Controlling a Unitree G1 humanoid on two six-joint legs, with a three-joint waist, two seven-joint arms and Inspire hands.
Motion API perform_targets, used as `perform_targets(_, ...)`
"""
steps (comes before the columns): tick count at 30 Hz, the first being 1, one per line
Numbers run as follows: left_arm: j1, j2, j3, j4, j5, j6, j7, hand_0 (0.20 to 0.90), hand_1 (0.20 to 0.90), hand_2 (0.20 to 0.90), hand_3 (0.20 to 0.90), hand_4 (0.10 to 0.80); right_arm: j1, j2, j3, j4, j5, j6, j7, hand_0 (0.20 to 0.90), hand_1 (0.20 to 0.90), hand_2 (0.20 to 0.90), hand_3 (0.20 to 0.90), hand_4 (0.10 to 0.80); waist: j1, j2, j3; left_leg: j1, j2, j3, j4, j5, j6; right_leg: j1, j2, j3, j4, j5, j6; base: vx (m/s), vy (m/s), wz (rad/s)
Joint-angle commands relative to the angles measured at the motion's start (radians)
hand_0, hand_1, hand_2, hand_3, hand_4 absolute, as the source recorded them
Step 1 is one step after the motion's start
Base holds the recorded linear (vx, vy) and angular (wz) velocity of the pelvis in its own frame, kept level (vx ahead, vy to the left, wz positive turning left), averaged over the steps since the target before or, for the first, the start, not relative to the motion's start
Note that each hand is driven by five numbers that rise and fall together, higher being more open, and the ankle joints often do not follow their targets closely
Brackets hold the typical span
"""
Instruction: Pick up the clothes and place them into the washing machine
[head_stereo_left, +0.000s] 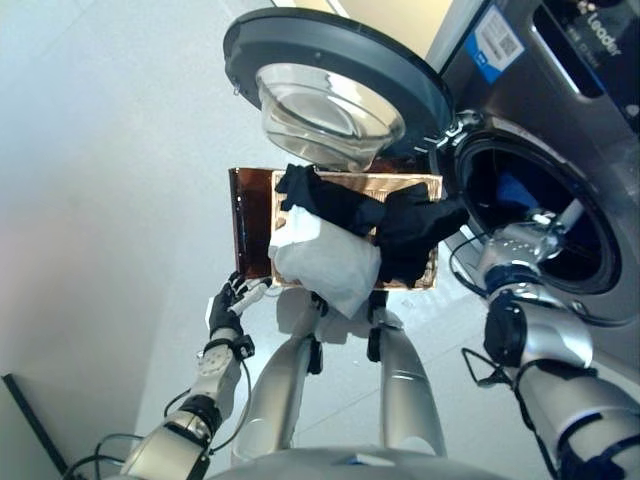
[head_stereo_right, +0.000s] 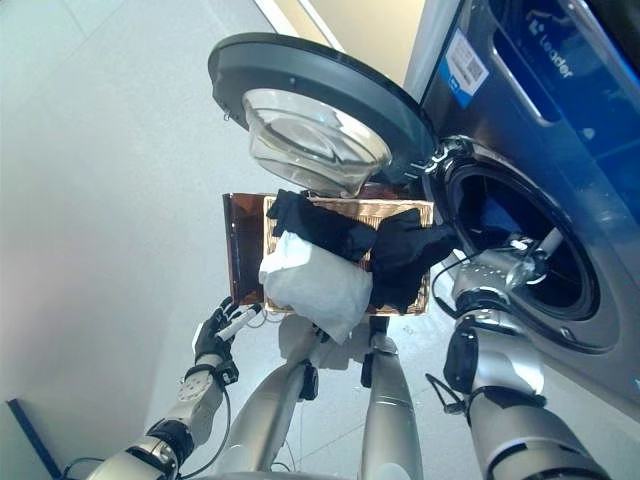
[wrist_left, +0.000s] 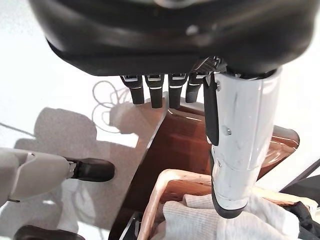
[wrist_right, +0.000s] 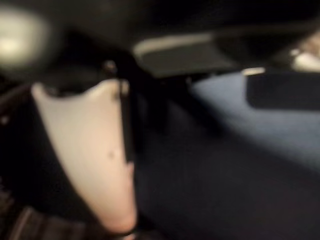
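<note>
Fingers of the left hand (head_stereo_left: 226, 305) hang loosely straight and hold nothing, just beside the near left corner of the basket (head_stereo_left: 252, 225). Whether the right hand (wrist_right: 90, 165) is clenched I cannot tell: it reaches inside the washing machine drum (head_stereo_left: 545, 215), with blue cloth (head_stereo_left: 518, 190) showing past the thumb in the right wrist view.

Clothes left to move lie heaped in the basket: a white garment (head_stereo_left: 325, 255) spilling over the near rim and dark garments (head_stereo_left: 375, 215) draped across the top. They look soft, light and limp, likely to sag and trail, so a bunched fold near the middle would hold best.

The right arm stretches forward through the opening, below the swung-open door (head_stereo_left: 335, 85); the left arm is low, wrist raised toward the basket.
</note>
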Motion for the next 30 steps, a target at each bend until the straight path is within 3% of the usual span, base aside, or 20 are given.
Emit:
perform_targets(1,0.008,0.023,0.000,-0.002,0.022,-0.031,0.004,0.900,0.900,0.900,0.900,0.800,-0.086,-0.185,0.056,-0.010,-0.112,-0.071,-0.027,0.200,0.200,0.200,0.200,0.300,-0.012,0.013,-0.017,0.000,-0.007,-0.010,0.001,-0.049,-0.082,0.082,-0.012,-0.006,-0.171,0.071,0.038,0.000,0.000,0.00)
perform_targets(7,0.022,0.037,-0.030,-0.056,0.036,-0.021,0.023,0.900,0.900,0.900,0.900,0.800,-0.197,-0.294,0.086,0.109,-0.165,-0.064,-0.187,0.200,0.200,0.200,0.200,0.300,-0.005,0.031,-0.021,-0.013,-0.009,-0.010,-0.009,-0.041,-0.083,0.046,-0.007,0.000,-0.146,0.062,0.034,0.005,-0.004,0.00)
perform_targets(12,0.039,0.042,-0.044,-0.085,0.038,-0.014,0.038,0.900,0.900,0.900,0.900,0.800,-0.251,-0.300,0.097,0.120,-0.188,-0.067,-0.268,0.200,0.200,0.200,0.200,0.300,-0.003,0.049,-0.027,-0.025,-0.012,-0.005,-0.004,-0.042,-0.081,0.028,-0.010,0.009,-0.131,0.058,0.032,0.007,0.015,-0.03)
perform_targets(18,0.053,0.047,-0.047,-0.117,0.025,-0.015,0.034,0.900,0.900,0.900,0.900,0.800,-0.288,-0.298,0.139,0.078,-0.203,-0.063,-0.260,0.200,0.200,0.200,0.200,0.300,-0.001,0.058,-0.026,-0.029,-0.012,-0.002,-0.015,-0.037,-0.080,0.015,-0.010,0.014,-0.130,0.060,0.033,0.004,0.014,-0.04)
perform_targets(19,0.053,0.048,-0.047,-0.116,0.025,-0.015,0.032,0.900,0.900,0.900,0.900,0.800,-0.292,-0.296,0.149,0.064,-0.208,-0.061,-0.250,0.433,0.433,0.433,0.433,0.467,-0.003,0.057,-0.023,-0.034,-0.011,0.000,-0.015,-0.032,-0.079,0.008,-0.008,0.015,-0.128,0.067,0.032,0.005,0.012,-0.05)
perform_targets(20,0.049,0.048,-0.047,-0.113,0.018,-0.016,0.032,0.900,0.900,0.900,0.900,0.800,-0.295,-0.286,0.163,0.052,-0.216,-0.063,-0.242,0.609,0.609,0.609,0.609,0.592,-0.005,0.056,-0.022,-0.037,-0.010,0.004,-0.014,-0.032,-0.078,0.003,-0.007,0.017,-0.128,0.070,0.031,-0.004,0.019,-0.07)
perform_targets(21,0.048,0.047,-0.044,-0.111,0.019,-0.013,0.031,0.900,0.900,0.900,0.900,0.800,-0.292,-0.289,0.168,0.050,-0.219,-0.057,-0.238,0.900,0.900,0.900,0.900,0.800,-0.009,0.054,-0.020,-0.035,-0.011,0.006,-0.012,-0.035,-0.078,0.003,-0.007,0.018,-0.125,0.068,0.031,0.035,0.015,-0.06)
perform_targets(30,0.038,0.042,-0.022,-0.087,0.007,-0.023,0.029,0.900,0.900,0.900,0.900,0.800,-0.263,-0.282,0.199,0.114,-0.263,-0.012,-0.210,0.900,0.900,0.900,0.900,0.800,-0.015,0.038,-0.019,-0.031,-0.012,0.011,0.002,-0.050,-0.076,0.012,-0.005,0.018,-0.123,0.062,0.032,0.012,0.002,-0.02)
